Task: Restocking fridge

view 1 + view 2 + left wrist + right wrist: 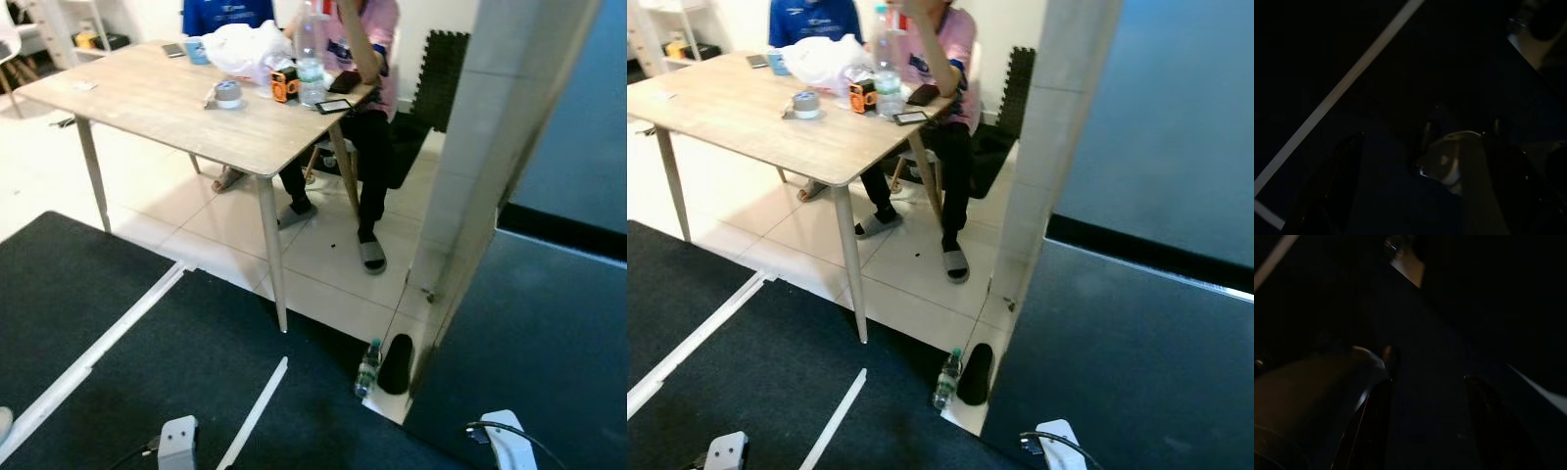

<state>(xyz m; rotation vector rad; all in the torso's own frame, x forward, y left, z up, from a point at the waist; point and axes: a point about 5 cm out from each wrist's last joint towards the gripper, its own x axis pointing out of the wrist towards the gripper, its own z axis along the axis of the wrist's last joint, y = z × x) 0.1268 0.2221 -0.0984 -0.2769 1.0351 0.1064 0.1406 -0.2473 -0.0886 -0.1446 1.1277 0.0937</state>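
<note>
Both arms hang idle; left hand and right hand point down at dark mat, fingers spread, holding nothing. Task's thing probably water bottle: lies on floor ahead of hands, nearer right hand, against black object at pillar foot. Long axis flat along floor, bottle on its side. Second bottle upright on worktop, far ahead of left hand, beside seated person. Wrist views dark; spread hard to judge.

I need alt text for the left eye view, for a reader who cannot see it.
A wooden table stands on pale tiles, with a person seated at its far side. A water bottle lies on the floor beside a white pillar, at the edge of dark carpet.
</note>
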